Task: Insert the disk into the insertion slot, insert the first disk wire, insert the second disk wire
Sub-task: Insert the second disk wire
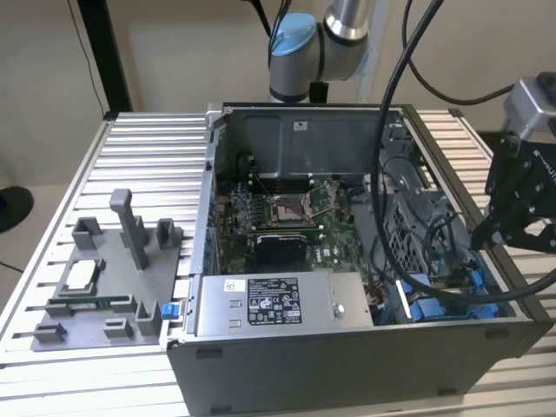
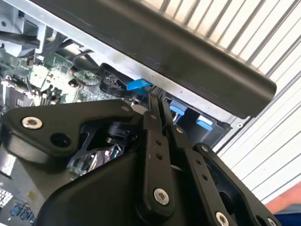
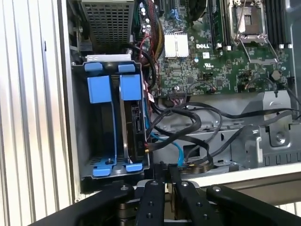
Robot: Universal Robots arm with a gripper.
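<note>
- You have an open computer case (image 1: pixel 347 365) on the slatted tabletop (image 1: pixel 148 156).
- Inside, a green motherboard (image 1: pixel 287 217) lies beside a grey labelled power-supply box (image 1: pixel 278 304).
- A grey fixture (image 1: pixel 113 278) sits at the exterior view's left.
- Black cables (image 3: pixel 188 117) loop inside the case.

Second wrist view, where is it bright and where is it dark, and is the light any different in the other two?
In the second wrist view the end effector is a dark mass against the bright ribbed table; in the first wrist view the insertion slot is evenly lit, its floor shaded; in the exterior view light is soft, with the computer case interior dimmer.
</note>
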